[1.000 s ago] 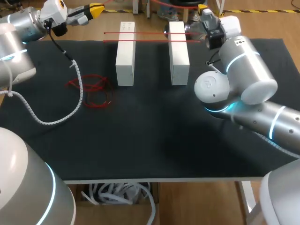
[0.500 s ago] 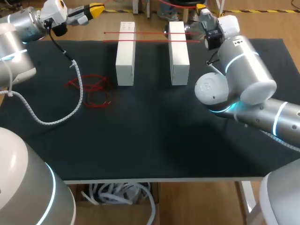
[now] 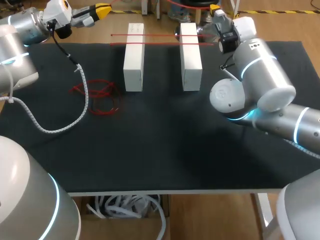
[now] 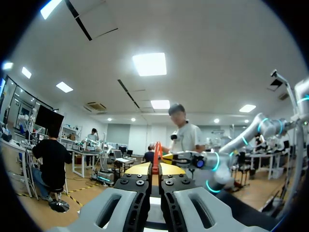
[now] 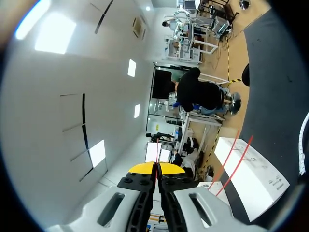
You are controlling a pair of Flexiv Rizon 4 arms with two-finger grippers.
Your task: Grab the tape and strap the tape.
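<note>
Two tools, left tool (image 3: 103, 8) at 11 o'clock and right tool (image 3: 215, 8) at 1 o'clock, each pinch closed on red tape (image 5: 157, 151) beyond the blocks (image 3: 134, 60). Strapping looks underway; next, lower it taut beside two laid strips (image 3: 162, 35).

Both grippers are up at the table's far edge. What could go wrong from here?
Left gripper and right gripper pinch thin red tape only at their tips; a pull may slip it free.
The right arm sits close beside the two red strips laid across two white blocks; it may knock them.
The left arm's white coiled cable lies across loose red tapes; moving may drag them.
</note>
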